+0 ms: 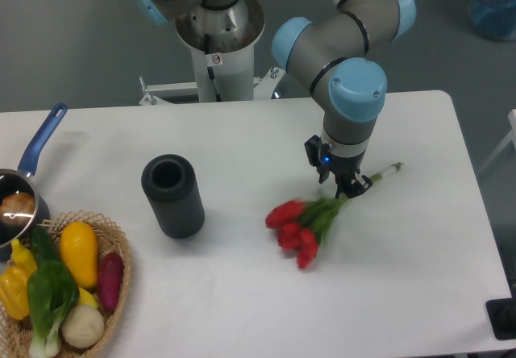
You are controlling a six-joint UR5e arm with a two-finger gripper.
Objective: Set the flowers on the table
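White table (242,132) under red flowers (302,225), grey floor beyond.

Grey tubular arm (347,31) with pale-blue joint caps and a small black pincer (351,187), details blurred.

A white table (242,310) with rounded corners stands on a grey floor (64,43) under even light.

One fixed camera looks down from high in front, facing the arm's base (218,35) across the table (242,310).
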